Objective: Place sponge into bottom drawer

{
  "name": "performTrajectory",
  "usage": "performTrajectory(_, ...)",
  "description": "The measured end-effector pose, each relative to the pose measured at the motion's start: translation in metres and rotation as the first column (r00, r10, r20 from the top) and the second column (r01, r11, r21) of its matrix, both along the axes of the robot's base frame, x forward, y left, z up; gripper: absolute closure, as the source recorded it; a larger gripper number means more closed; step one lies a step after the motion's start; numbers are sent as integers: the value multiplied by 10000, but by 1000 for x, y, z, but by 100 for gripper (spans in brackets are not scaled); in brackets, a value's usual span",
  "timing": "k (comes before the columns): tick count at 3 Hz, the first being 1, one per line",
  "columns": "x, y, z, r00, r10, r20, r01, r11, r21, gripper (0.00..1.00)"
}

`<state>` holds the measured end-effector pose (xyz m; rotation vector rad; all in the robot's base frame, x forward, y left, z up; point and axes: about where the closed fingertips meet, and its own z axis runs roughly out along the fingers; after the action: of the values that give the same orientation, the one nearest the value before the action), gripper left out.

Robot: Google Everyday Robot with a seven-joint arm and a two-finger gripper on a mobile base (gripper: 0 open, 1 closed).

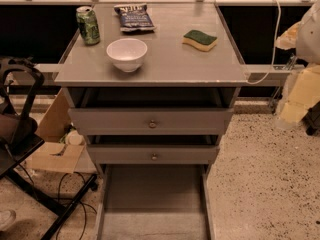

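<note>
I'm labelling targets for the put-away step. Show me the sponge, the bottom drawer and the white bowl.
sponge (pixel 200 38), camera view, green scrub top.
bottom drawer (pixel 152 194), camera view, bare floor of the pulled-out tray.
white bowl (pixel 126 60), camera view, outer wall.
gripper: not in this view, so no point.

**Open room above the sponge and the drawer**

We see the sponge (pixel 200 40) well apart from the bowl (pixel 127 54), can (pixel 88 25) and snack bag (pixel 134 17), with free room above it. The bottom drawer (pixel 155 199) stands pulled out, its floor bare. The middle drawer (pixel 152 154) overhangs its rear. The gripper is outside our view.
</note>
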<state>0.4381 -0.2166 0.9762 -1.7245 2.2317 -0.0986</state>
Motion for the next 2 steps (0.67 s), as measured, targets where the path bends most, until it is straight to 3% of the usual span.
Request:
performTrajectory(1, 0, 0, 0, 10000, 0, 0, 0, 10000, 0, 0)
performTrajectory(2, 31, -4, 4, 9990, 22, 449, -44, 9988, 487, 0)
